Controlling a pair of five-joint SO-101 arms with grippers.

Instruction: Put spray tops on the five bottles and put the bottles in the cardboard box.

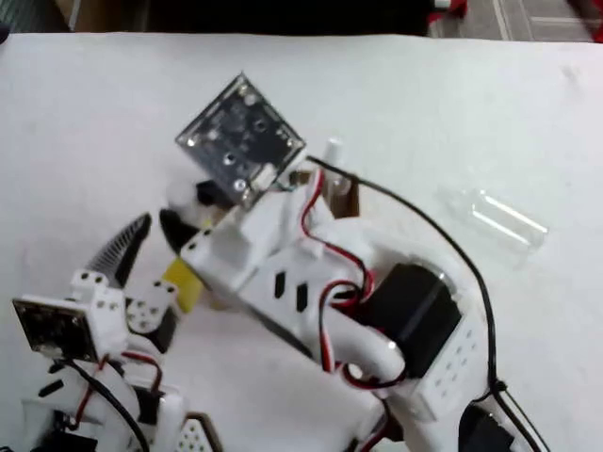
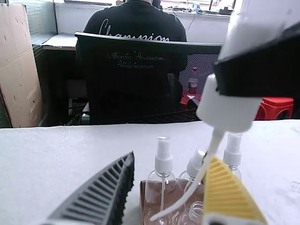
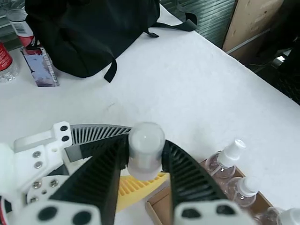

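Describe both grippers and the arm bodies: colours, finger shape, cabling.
Left gripper: one grey ribbed finger, one yellow, both tapered. Right gripper: two black ribbed fingers. Right arm: white shell, black motor, red and black cables, bare camera board.

left gripper: fingers spread apart | right gripper: fingers clamped on spray top, just above left
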